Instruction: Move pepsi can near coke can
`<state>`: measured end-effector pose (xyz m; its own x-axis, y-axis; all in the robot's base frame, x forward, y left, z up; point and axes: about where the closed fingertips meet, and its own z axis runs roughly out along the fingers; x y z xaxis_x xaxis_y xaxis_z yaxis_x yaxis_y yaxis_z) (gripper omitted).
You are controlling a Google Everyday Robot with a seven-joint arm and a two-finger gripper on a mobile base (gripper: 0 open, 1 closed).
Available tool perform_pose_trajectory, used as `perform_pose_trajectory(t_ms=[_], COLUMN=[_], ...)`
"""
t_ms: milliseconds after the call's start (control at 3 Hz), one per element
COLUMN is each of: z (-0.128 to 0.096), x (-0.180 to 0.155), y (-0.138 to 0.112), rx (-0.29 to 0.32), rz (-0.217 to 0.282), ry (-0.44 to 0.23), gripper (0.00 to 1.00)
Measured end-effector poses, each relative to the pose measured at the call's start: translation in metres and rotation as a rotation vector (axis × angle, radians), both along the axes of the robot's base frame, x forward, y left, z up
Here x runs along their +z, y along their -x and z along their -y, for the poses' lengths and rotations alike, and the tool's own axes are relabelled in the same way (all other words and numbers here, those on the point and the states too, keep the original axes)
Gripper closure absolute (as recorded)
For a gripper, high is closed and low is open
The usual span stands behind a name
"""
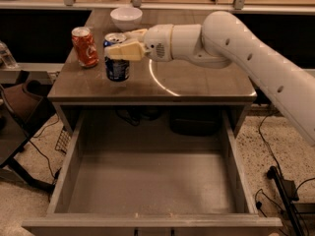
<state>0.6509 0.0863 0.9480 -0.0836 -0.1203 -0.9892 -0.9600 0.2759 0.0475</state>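
Note:
The pepsi can [117, 69], dark blue with a silver top, is held upright just above the wooden table top [197, 80] toward its left side. My gripper [119, 46] reaches in from the right and is shut on the can's upper part, one cream finger [123, 51] across its front. The coke can [84, 46], red-orange with white script, stands upright just left of the pepsi can, a small gap between them.
A white bowl [126, 17] sits behind the cans at the table's back. A large drawer [147, 181] stands pulled open below the table front. Cables and a chair base lie on the floor at left and right.

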Motion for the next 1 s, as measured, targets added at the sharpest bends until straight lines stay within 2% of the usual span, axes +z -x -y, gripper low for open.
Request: perform_pose_trajectory(t_ms=[333,1000], z=[-0.028,-0.039], x=[-0.014,-0.019], y=[-0.009,-0.009], rx=[0.061,0.082], rz=[0.033,0.042], ry=[-0.027,-0.032], gripper=[1.00,0.56])
